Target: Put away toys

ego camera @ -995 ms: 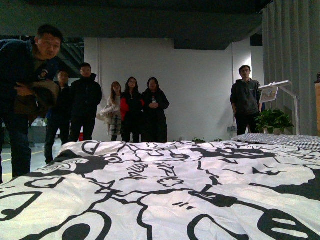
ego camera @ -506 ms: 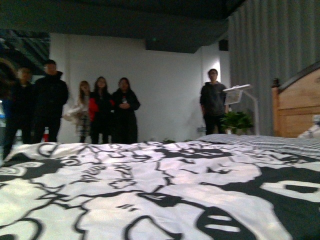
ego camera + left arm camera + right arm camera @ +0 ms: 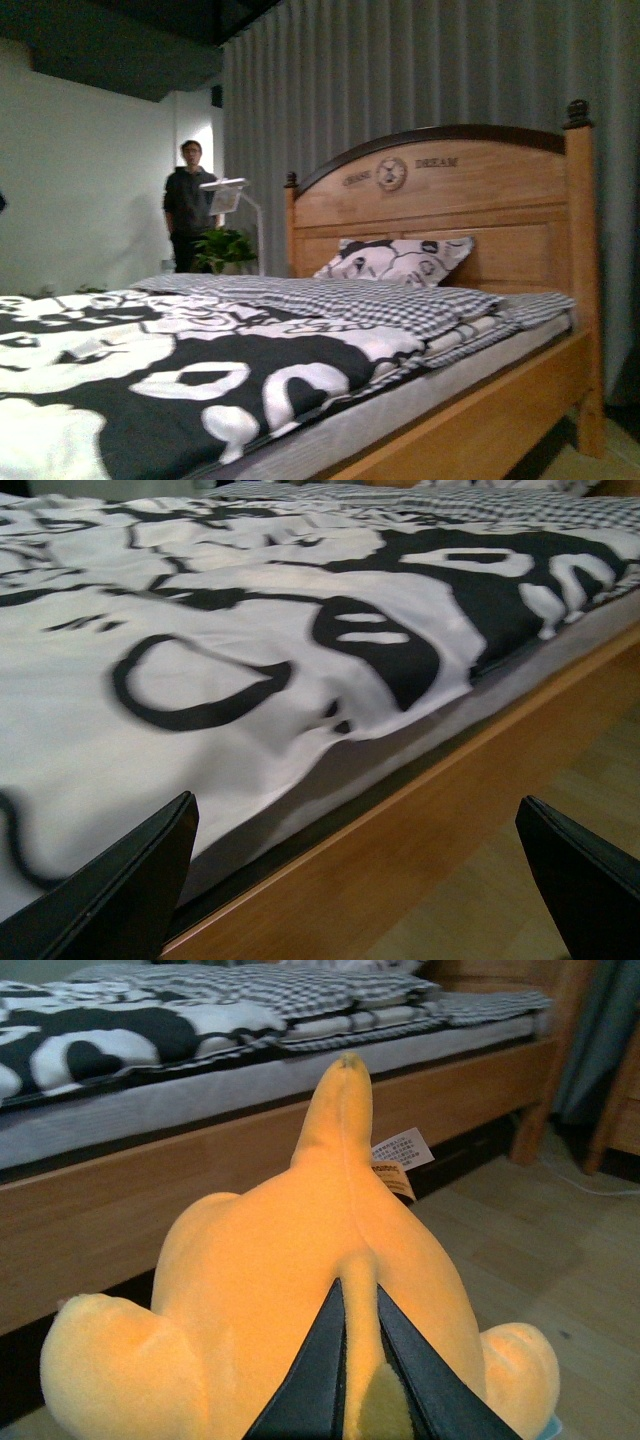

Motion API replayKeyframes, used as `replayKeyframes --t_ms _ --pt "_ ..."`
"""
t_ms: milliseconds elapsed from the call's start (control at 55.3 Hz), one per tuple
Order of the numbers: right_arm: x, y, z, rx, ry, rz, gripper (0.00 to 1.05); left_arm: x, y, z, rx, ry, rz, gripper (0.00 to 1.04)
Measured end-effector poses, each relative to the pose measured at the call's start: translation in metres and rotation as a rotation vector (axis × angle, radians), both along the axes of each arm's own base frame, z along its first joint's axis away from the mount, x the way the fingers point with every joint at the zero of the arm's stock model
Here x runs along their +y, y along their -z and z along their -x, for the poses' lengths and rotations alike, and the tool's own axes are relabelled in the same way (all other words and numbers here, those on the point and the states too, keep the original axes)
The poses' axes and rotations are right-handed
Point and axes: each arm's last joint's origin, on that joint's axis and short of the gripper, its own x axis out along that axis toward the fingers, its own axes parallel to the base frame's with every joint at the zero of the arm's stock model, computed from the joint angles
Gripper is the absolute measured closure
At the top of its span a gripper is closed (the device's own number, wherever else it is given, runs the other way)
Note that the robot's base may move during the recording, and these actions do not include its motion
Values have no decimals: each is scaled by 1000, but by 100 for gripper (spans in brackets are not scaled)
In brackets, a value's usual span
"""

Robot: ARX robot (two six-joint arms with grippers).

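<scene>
The toy, a yellow-orange plush toy, fills the right wrist view, with a white label near its pointed end. My right gripper is shut on a raised fold of its fabric, and the toy hangs beside the bed's wooden side rail, above the floor. My left gripper is open with nothing between its black fingers. It hovers at the bed's edge, over the side rail. Neither gripper nor the toy shows in the front view.
The bed carries a black-and-white patterned duvet, a checked blanket and a pillow against the wooden headboard. A person stands by a lamp and potted plant. Grey curtains hang behind. Wood floor runs alongside the bed.
The front view has swung to the right. The group of onlookers has left the picture, and the headboard, pillow and curtains have come in.
</scene>
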Motion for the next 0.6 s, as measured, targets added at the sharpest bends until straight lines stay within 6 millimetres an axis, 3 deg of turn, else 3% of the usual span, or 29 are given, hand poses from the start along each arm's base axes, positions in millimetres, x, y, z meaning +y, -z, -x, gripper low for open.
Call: replayKeyframes --t_ms 597 --pt "0 0 0 0 -2 0 99 0 0 0 0 -1 0 6"
